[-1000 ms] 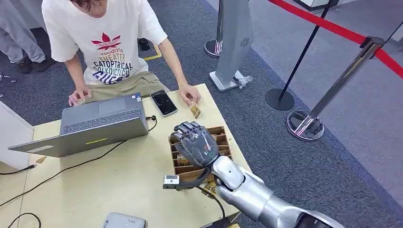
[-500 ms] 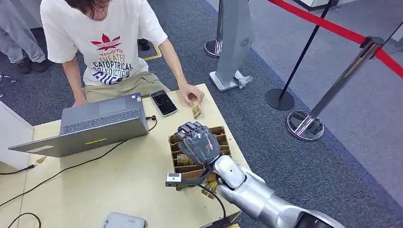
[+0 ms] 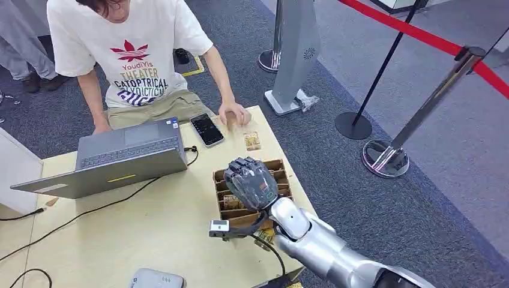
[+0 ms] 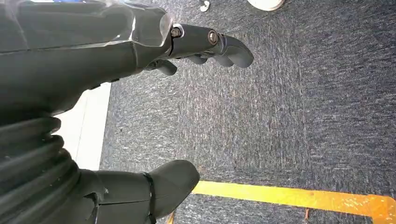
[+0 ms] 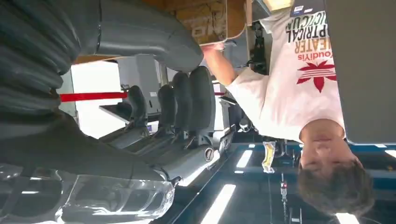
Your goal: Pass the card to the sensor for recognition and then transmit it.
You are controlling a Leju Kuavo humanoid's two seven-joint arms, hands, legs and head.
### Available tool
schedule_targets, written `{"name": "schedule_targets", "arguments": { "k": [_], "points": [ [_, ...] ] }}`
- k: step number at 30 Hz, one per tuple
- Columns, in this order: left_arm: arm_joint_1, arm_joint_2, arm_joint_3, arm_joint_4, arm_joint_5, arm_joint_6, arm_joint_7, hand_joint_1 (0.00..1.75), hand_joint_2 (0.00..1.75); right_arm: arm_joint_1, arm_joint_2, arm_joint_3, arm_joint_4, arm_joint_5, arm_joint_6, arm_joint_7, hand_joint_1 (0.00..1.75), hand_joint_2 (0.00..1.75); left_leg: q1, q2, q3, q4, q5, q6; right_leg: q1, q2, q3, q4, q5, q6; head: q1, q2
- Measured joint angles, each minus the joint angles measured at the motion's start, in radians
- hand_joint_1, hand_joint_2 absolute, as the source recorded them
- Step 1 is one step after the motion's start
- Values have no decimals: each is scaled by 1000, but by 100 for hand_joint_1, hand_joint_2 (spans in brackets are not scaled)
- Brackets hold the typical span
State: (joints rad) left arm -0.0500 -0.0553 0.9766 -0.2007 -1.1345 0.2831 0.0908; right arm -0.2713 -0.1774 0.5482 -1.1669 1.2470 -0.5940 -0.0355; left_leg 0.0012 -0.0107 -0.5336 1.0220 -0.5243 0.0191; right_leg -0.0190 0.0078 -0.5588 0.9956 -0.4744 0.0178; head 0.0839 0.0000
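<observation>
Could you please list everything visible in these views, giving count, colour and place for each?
table: one, pale wood, centre of the head view.
laptop: one, grey, open on the table's far left part.
phone: one, black, beside the laptop, near the person's hand.
card: one, brownish, flat on the table beyond the box.
cardboard box: one, brown, with dividers, at the table's right edge.
cables: black, across the table.
small grey device: one, at the table's near edge.
barrier posts: two, with a red band, on the carpet to the right.
person: one, white printed shirt, seated behind the table.
right hand: above the box, fingers curled.
left hand: hanging above grey carpet, holding nothing.
</observation>
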Motion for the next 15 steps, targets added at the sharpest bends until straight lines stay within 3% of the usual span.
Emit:
{"name": "schedule_targets", "arguments": {
  "k": [6,8,15],
  "points": [
    [-2,0,0,0,-9,1,0,0,175,12,0,-1,1,16,0,7,120,175,0,0,0,0,0,0,0,0,0,0,0,0,0,0],
    [-2,0,0,0,-11,1,0,0,175,15,0,-1,0,18,1,9,112,175,0,0,0,0,0,0,0,0,0,0,0,0,0,0],
    [-5,0,0,0,-21,2,0,0,175,25,0,-7,-3,30,15,12,106,175,0,0,0,0,0,0,0,0,0,0,0,0,0,0]
  ]
}}
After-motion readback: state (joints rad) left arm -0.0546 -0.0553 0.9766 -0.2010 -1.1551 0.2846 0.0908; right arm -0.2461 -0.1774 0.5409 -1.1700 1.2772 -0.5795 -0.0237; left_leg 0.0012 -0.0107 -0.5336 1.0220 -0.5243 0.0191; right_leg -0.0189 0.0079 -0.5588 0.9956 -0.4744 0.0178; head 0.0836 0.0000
